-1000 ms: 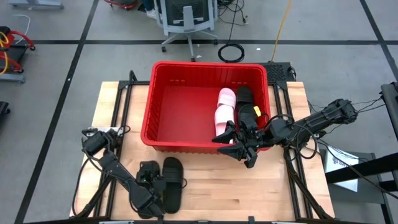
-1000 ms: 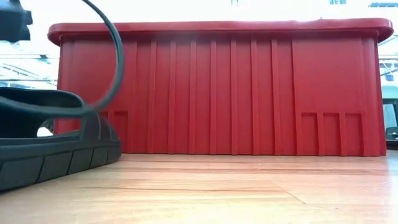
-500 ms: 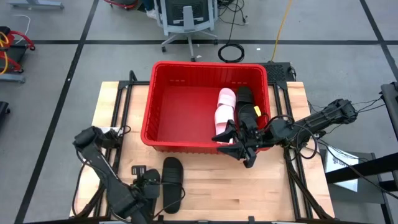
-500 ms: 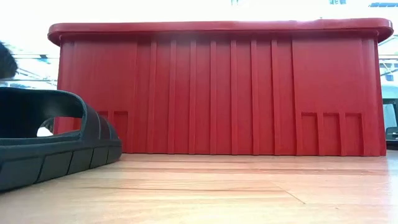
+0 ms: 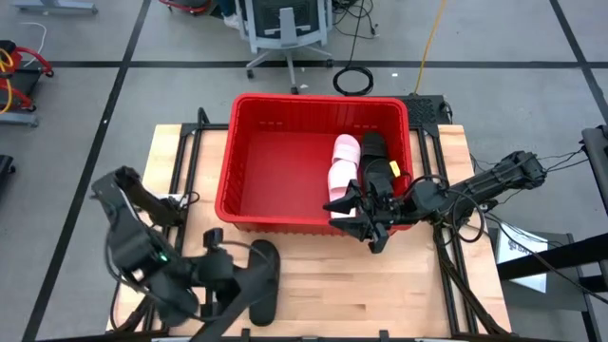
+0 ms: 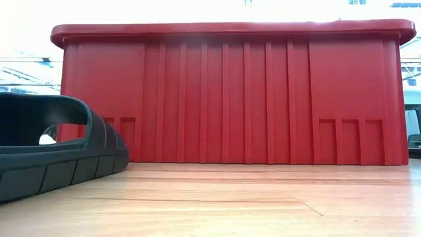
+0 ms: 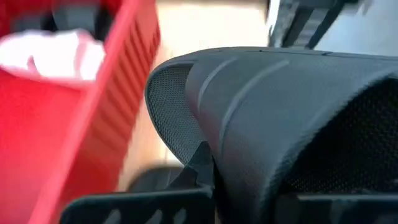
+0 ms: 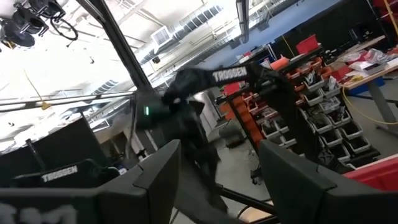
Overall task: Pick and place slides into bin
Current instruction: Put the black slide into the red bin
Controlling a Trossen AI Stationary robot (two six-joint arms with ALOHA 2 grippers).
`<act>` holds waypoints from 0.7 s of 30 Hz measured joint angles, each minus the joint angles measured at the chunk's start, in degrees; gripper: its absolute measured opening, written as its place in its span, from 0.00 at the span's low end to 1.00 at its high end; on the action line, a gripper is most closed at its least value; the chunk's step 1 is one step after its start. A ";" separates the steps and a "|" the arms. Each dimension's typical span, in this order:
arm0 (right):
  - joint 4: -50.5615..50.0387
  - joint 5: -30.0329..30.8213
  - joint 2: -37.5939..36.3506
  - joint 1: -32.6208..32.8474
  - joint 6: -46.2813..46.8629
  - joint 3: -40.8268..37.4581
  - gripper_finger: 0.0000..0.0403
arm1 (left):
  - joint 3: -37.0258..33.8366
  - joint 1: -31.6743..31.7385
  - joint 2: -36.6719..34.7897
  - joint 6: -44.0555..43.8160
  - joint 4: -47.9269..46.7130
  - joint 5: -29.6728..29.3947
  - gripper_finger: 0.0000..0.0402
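Observation:
My left gripper (image 5: pixel 218 271) hangs above the table's near left part, shut on a black slide (image 7: pixel 280 124) that fills the left wrist view. A second black slide (image 5: pixel 265 280) lies sole down on the wood beside it and shows at the left of the low view (image 6: pixel 52 158). The red bin (image 5: pixel 228 180) stands at the far middle. Inside it, on the right, lie a pale pink slide (image 5: pixel 342 166) and a black slide (image 5: pixel 375 157). My right gripper (image 5: pixel 366 223) is open above the bin's near right wall, holding nothing. My left gripper holds the black slide at the strap's edge (image 7: pixel 193 146). One dark finger (image 7: pixel 200 167) shows against it; the slide itself hides the rest of the contact. The slide is lifted clear of the table, its strap toward the wrist camera.
Bare wood lies between the bin's near wall (image 6: pixel 230 99) and the table's near edge, to the right of the lying slide. An office chair (image 5: pixel 285 24) and a coiled cable (image 5: pixel 353 81) are on the floor beyond the table.
My left gripper has risen well above the table and tipped from pointing steeply down toward level, staying shut. The black slide it holds has been lifted clear of the wood. The other black slide has stayed where it was. My right gripper has kept still.

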 joint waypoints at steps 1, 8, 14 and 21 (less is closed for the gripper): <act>-0.11 0.00 0.00 0.00 0.16 0.00 0.51 | 0.34 0.17 -0.80 1.78 1.70 -1.36 0.03; 8.04 -1.69 0.00 0.12 0.04 -0.02 0.51 | 0.76 2.16 -5.19 14.01 11.09 -8.54 0.01; 20.71 -1.95 -0.06 1.93 -9.84 -0.02 0.51 | 0.76 6.27 -7.04 24.68 16.92 -10.46 0.05; 20.10 -0.39 -0.07 2.18 -12.61 -0.02 0.51 | 0.74 13.49 -7.66 39.85 22.93 -9.41 0.02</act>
